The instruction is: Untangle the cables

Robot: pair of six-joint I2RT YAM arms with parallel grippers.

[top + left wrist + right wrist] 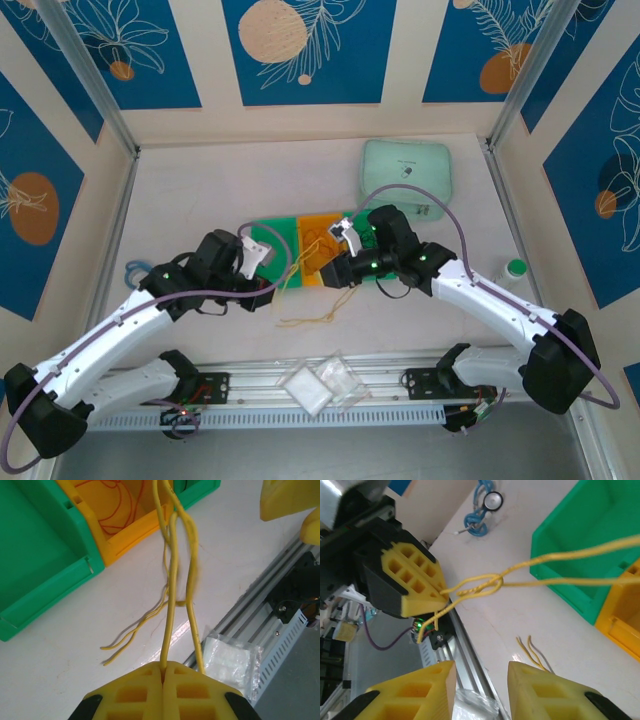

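With the left gripper (164, 669) clamped on the thin pale-yellow wire strands (173, 570), the empty, parted right gripper (481, 672) should pinch beside their twisted knot (491, 584) and pull gently

Thin pale yellow cables (173, 570) are running loosely from the left gripper (163, 669) clamping them toward the orange bin (125, 540), twisting together midway (a small knot), with loose ends trailing on the table (60, 670). Brown-orange cables (120, 505) are lying looped inside that bin.
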